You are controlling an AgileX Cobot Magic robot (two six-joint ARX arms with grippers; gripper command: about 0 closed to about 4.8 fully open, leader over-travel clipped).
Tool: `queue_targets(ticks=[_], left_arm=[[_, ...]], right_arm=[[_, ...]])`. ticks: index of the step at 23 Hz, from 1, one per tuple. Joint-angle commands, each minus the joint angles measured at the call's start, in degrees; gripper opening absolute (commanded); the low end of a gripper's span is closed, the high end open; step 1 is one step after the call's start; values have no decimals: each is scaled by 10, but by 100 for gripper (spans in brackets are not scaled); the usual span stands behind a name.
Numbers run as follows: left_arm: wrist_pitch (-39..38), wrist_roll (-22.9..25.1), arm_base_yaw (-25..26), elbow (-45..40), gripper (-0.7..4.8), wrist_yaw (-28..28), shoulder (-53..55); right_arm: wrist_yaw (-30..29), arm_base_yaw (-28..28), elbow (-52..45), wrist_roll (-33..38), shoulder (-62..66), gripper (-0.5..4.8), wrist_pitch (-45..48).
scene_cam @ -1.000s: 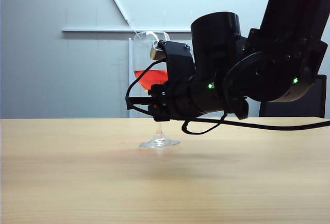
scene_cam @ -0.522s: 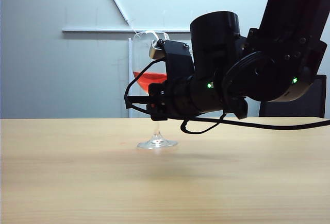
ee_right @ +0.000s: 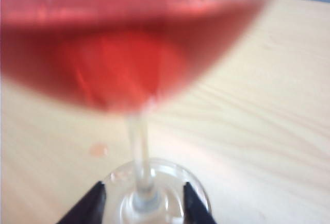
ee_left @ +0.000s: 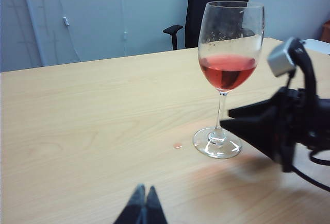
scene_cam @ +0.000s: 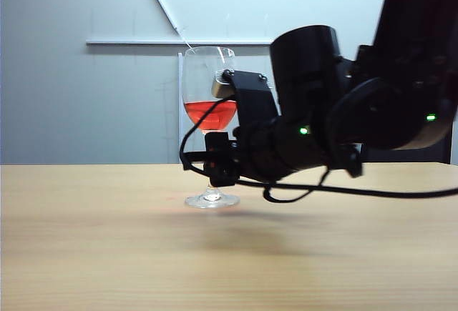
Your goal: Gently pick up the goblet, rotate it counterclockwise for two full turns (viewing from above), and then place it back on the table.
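We note the table (scene_cam: 107, 254): a wide light tan wood-grain top. On it, in the left wrist view, lies a small pinkish spot (ee_left: 177, 145) near the glass's foot. The goblet (scene_cam: 209, 118) stands upright on that surface, foot flat, red liquid filling the lower part of the bowl.

The right gripper (ee_right: 143, 199) sits low at the stem. We see its two dark fingertips (ee_right: 87, 203) parted, one on each side of the stem just above the foot, with clear gaps between pads and glass; nothing is clasped. From the exterior view the black right arm reaches in from the right, a cable (scene_cam: 358, 191) trailing below it over the table.

The left gripper (ee_left: 143, 208) shows only as two dark tips pressed together at the edge of its own view, well apart from the goblet and holding nothing.

Room: a pale grey wall (scene_cam: 71, 96) behind the table, with a white horizontal rail (scene_cam: 143, 41) across it. A black office chair (ee_left: 214, 2) stands beyond the far table edge.
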Motion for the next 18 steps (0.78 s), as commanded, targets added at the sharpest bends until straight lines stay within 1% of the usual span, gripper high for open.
queue_targets(ticks=[1, 2, 3, 7, 8, 9, 11, 13, 15, 16, 17, 18], left_arm=[[5, 0, 8, 2, -5, 4, 0], [5, 0, 17, 2, -5, 5, 0], [5, 0, 47, 2, -5, 7, 0], [5, 0, 131, 2, -5, 7, 0], [5, 0, 153, 2, -5, 7, 0], [5, 0, 183, 2, -5, 6, 0], [5, 0, 206, 2, -5, 6, 0], [5, 0, 224, 2, -5, 3, 0], [5, 0, 235, 2, -5, 2, 0], [5, 0, 245, 2, -5, 3, 0], [5, 0, 251, 2, -5, 3, 0], [5, 0, 258, 2, -5, 2, 0]], right_arm=[[0, 5, -39, 1, -42, 204, 21], [8, 7, -50, 1, -57, 208, 21], [22, 10, -76, 2, -90, 208, 19], [31, 24, -123, 6, -172, 200, -12], [38, 31, -140, 6, -207, 175, -32], [41, 42, -157, 9, -249, 123, -61], [40, 55, -177, 14, -310, 44, -99], [42, 70, -191, 14, -363, -11, -141], [57, 87, -199, 16, -422, -9, -198], [82, 106, -201, 19, -475, -9, -259], [93, 113, -201, 21, -498, -9, -284], [115, 126, -201, 32, -544, -9, -333]])
